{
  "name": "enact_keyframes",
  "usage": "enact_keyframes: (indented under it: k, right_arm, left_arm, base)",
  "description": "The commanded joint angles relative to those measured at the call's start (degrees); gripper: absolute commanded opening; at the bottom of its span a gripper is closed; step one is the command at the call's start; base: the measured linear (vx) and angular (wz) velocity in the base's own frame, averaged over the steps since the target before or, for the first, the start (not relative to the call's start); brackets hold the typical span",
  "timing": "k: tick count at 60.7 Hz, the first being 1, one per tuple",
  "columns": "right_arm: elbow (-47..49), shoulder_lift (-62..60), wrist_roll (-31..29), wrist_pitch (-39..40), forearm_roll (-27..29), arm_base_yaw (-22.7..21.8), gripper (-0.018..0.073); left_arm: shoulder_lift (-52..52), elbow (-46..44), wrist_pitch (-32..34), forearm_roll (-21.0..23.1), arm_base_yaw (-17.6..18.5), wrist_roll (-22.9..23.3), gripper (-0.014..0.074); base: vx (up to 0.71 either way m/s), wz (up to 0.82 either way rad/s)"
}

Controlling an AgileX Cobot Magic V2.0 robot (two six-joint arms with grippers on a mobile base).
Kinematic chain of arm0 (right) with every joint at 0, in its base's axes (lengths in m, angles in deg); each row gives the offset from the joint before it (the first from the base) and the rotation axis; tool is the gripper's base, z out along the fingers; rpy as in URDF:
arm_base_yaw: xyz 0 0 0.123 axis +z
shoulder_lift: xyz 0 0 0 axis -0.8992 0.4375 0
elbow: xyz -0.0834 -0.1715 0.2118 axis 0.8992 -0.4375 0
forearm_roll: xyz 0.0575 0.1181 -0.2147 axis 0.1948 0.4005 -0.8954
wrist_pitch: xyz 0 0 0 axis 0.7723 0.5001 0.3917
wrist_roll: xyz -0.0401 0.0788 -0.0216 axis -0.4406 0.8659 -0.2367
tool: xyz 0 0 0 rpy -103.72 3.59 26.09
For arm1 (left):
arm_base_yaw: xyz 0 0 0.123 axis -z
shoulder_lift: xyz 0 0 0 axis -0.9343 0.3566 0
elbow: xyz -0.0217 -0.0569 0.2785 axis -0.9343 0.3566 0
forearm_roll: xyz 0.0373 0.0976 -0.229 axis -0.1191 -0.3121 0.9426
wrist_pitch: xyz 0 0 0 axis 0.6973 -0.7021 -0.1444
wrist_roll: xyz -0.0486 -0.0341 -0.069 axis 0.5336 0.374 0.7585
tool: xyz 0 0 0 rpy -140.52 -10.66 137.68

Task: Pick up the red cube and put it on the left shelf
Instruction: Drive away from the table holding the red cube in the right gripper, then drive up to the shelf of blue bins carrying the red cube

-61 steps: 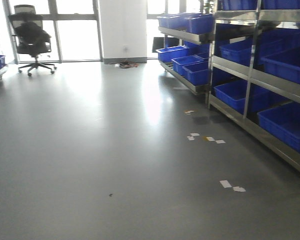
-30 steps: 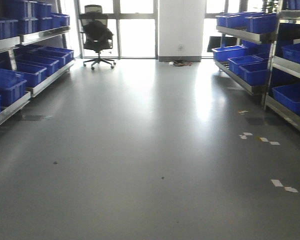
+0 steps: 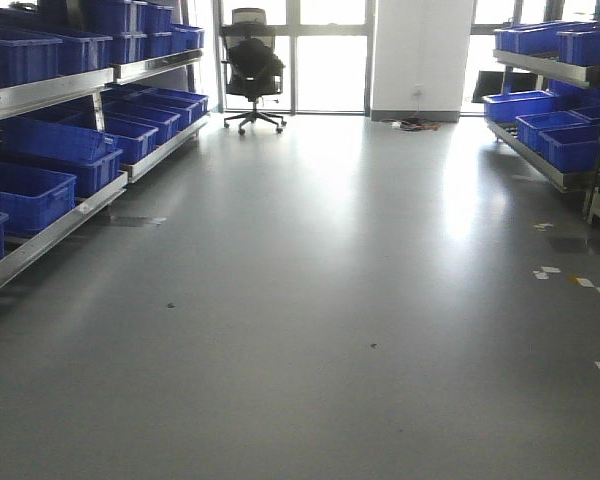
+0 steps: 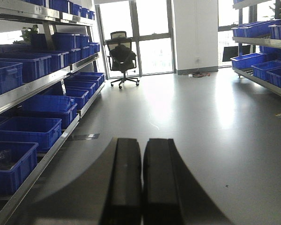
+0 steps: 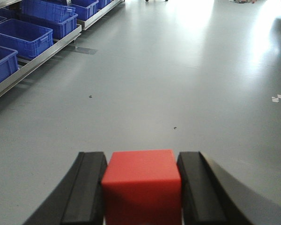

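Squarely, the right gripper [image 5: 141, 199] clamps a plain, flat-faced red cube [image 5: 141, 180]; the left gripper [image 4: 141, 187] has its jaws together.

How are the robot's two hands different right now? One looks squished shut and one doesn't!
The left gripper has its black fingers pressed together, while the right gripper has its fingers standing apart. The left gripper holds nothing; the right gripper clamps the red cube between its fingers. What they share: both have the same kind of black fingers, and both point out over the grey floor.
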Motion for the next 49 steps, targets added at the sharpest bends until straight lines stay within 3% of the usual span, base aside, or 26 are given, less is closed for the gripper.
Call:
enact_keyframes:
  k: [1,19,49]
  right_arm:
    - [1.7,0.0,-0.1,4.9,-1.3,-0.2,0.0057]
    - [1.7,0.1,-0.1,4.8,-1.3,-0.2,0.0057]
    - [1.7,0.0,-0.1,4.8,-1.3,-0.2,0.0057]
  left_arm:
    - [0.5,1.3,4.8,0.2,0.3,-0.1,0.0106]
    - [0.5,1.3,4.8,0.2,0.3,-0.1,0.0106]
    - [0.5,1.3,4.8,0.2,0.3,-0.1,0.0106]
  base:
    - [0.00,0.00]
    - [0.08,-0.04]
    - [0.27,-0.04]
